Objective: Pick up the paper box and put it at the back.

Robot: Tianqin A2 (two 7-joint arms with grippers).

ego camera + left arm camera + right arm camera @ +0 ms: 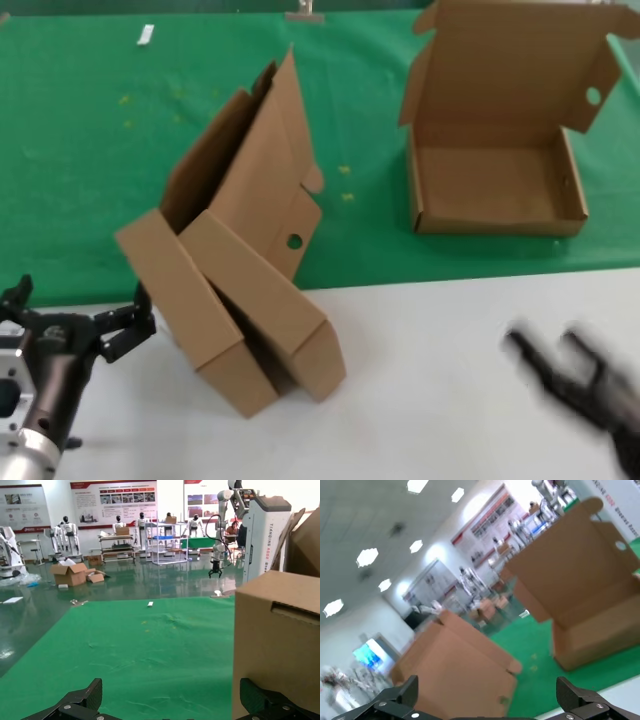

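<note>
Since corrugated card is light and stiff, the paper box (255,325) (nested with a twin, straddling the white tabletop (430,400) and the green cloth (100,150)) should lift by a thin wall. Left gripper (105,325) waits beside it, fingers apart; right gripper (550,355) also spread.

In the left wrist view, a white machine cabinet (262,535) carries vertical dark lettering down its side that reads roughly "TIANQING ADG"; the last letters are unclear. The wall posters (112,502) behind it have red headers, but their print is too small to read.
</note>
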